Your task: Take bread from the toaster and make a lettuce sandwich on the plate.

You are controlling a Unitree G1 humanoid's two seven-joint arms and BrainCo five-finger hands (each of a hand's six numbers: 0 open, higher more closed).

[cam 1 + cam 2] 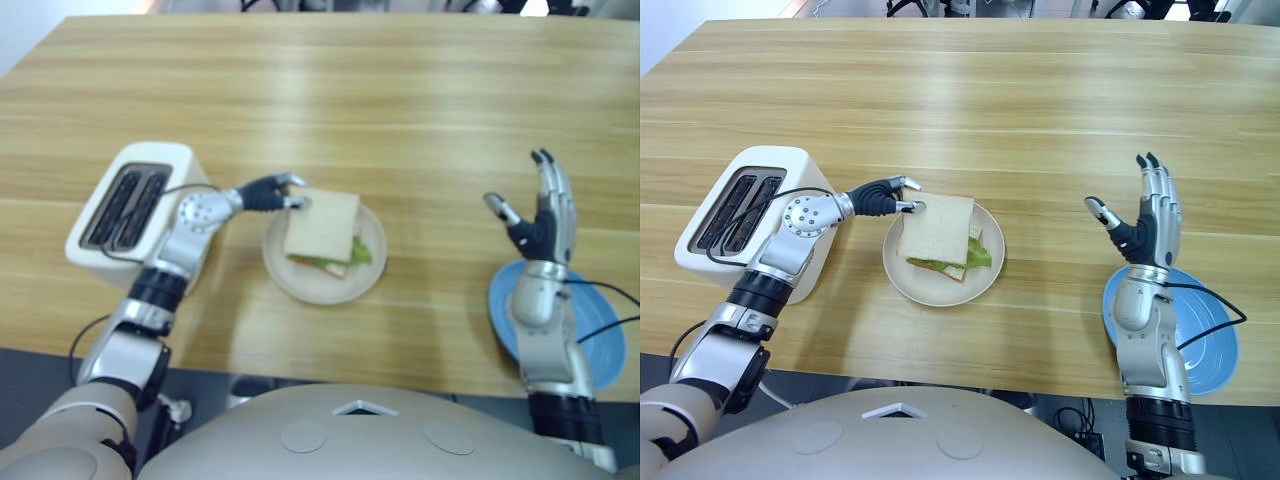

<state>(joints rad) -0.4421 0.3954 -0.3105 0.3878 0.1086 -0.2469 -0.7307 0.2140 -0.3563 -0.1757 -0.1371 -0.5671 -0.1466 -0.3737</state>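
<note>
A white toaster (732, 212) with two dark slots stands at the left of the wooden table. On a beige plate (985, 275) near the middle lies a sandwich (937, 232): a slice of white bread on top, green lettuce (978, 258) showing under it, another slice beneath. My left hand (888, 196) is at the sandwich's upper left corner, fingertips pinching the top slice's edge, fingers partly curled. My right hand (1150, 218) is raised above the table at the right, fingers spread and holding nothing.
A blue plate (1190, 338) lies at the near right edge of the table, partly behind my right forearm. A black cable (750, 215) runs across the toaster's side. Bare wood stretches across the far half of the table.
</note>
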